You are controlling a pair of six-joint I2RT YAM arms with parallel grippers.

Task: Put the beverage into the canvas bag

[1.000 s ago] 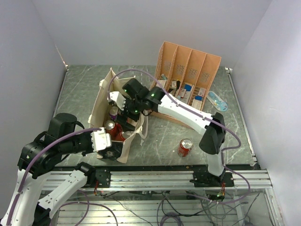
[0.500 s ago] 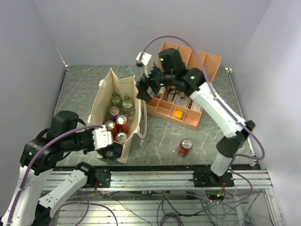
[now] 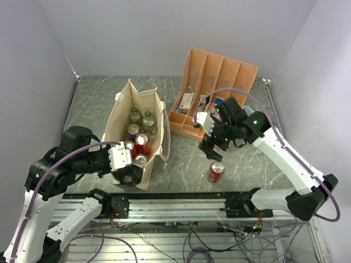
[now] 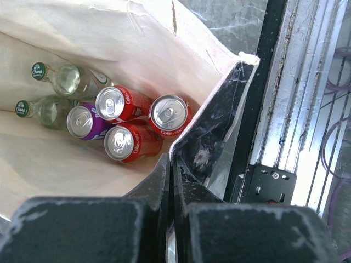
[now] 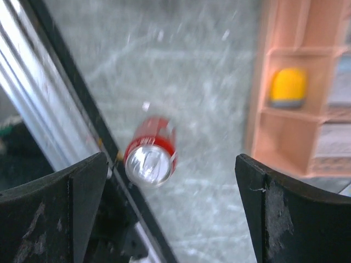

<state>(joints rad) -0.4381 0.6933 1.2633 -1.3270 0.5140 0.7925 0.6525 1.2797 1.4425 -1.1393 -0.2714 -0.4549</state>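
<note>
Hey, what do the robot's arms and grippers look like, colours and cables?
The left arm and right arm have white links, black joints and a lavender cable looping alongside; small green lights glow on the right one. The left gripper and right gripper have white bodies and scuffed matte black fingers.

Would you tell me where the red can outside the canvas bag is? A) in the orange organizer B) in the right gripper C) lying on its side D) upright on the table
D: the red can stands upright on the table, apart from the open right gripper above it.
</note>
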